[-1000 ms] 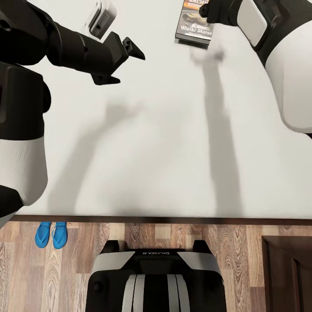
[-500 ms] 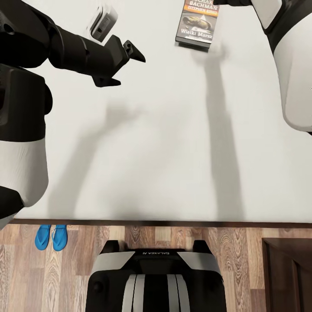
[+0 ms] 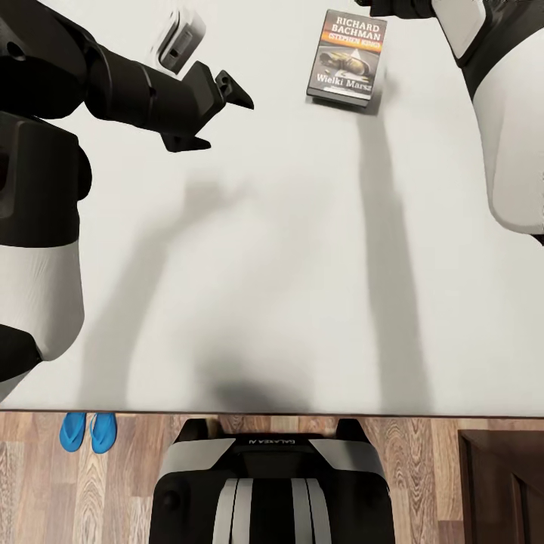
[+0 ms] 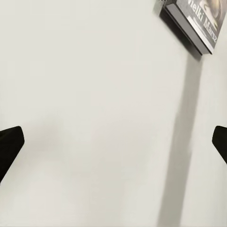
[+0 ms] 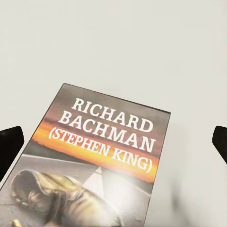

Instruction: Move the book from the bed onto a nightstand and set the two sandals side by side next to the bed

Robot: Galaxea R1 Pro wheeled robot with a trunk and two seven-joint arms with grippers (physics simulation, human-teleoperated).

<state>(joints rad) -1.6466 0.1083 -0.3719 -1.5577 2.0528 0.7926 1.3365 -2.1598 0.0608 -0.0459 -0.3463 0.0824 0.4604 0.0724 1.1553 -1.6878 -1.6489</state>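
Observation:
The book (image 3: 347,57), a dark paperback with white "RICHARD BACHMAN" lettering and an orange band, lies flat on the pale mattress of the bed (image 3: 302,249) at the far side. My right gripper (image 5: 114,144) hovers open over the book (image 5: 101,165) without touching it, its fingertips spread wide on either side. My left gripper (image 3: 221,119) hangs open above the mattress, left of the book (image 4: 198,21), with nothing between its fingers. The two blue sandals (image 3: 88,432) lie side by side on the floor beside the bed's near edge, at the left.
The bed's dark wooden frame (image 3: 423,415) runs across in front of my base (image 3: 272,483). Wood-plank floor (image 3: 128,483) lies on both sides of the base. A corner of dark brown wooden furniture (image 3: 502,483) stands at the lower right.
The head view has shifted, so the bed and book sit lower in the picture. My right gripper has drawn back from over the book's top, uncovering the whole cover. The left arm holds still.

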